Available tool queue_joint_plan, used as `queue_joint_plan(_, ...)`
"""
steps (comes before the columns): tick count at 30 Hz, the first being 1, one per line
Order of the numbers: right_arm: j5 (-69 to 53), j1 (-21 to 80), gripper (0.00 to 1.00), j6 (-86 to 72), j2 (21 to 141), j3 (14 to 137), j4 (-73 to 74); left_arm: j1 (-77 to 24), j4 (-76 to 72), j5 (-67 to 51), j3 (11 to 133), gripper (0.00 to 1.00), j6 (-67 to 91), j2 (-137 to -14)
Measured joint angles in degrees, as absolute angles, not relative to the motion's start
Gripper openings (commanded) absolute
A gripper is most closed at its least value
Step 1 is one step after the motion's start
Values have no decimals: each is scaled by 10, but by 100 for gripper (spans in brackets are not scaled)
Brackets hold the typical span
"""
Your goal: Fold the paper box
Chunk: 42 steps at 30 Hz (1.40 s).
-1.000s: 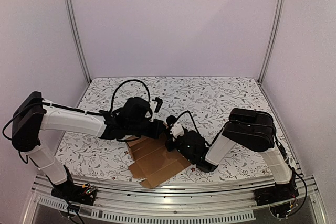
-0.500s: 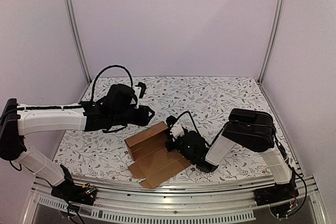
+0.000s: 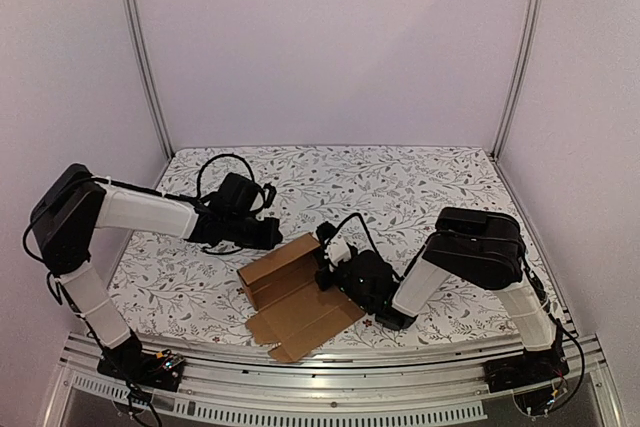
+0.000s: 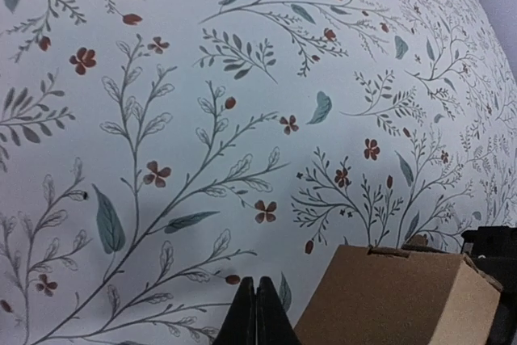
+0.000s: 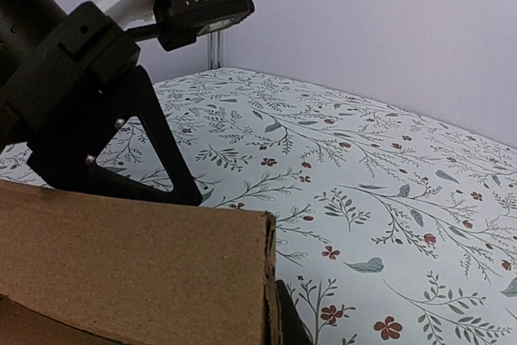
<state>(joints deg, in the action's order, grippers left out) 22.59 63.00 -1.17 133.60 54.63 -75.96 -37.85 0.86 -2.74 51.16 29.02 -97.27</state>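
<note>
The box (image 3: 300,292) lay on the table (image 3: 430,187) near the front edge, rear panel raised. The right gripper (image 3: 327,265) pinched that panel's end. The left gripper (image 4: 257,313), closed tight and empty, hung near it.

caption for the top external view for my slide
Right gripper at the raised flap of a half-folded paper box on a floral table; left gripper shut, just clear of it.

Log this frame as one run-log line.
task: fold box | box: partly folded, far panel raised | left end effector: shut, off box | right end effector: at box, grip unclear
</note>
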Motion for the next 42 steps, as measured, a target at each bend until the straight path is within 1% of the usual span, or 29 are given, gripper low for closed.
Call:
queue_joint_plan(6,224,630,0,-12,1336,546,-760,-378,-46,-132,511,0,314,-1030)
queue_joint_plan(11,224,630,0,-12,1336,546,-760,-377,-105,-186,496,0,332,-1047)
queue_joint_plan(22,224,636,0,-12,1336,540,-768,-374,-183,-233,467,0,346,-1053)
queue_joint_plan(33,249,642,0,-13,1336,540,-768,-371,-256,-278,455,0,361,-1071)
queue_joint_plan(38,252,644,11,-12,1336,540,-767,-371,-267,-280,449,0,368,-1071)
queue_joint_plan(42,253,647,17,-11,1336,539,-751,-372,-282,-286,448,0,376,-1071)
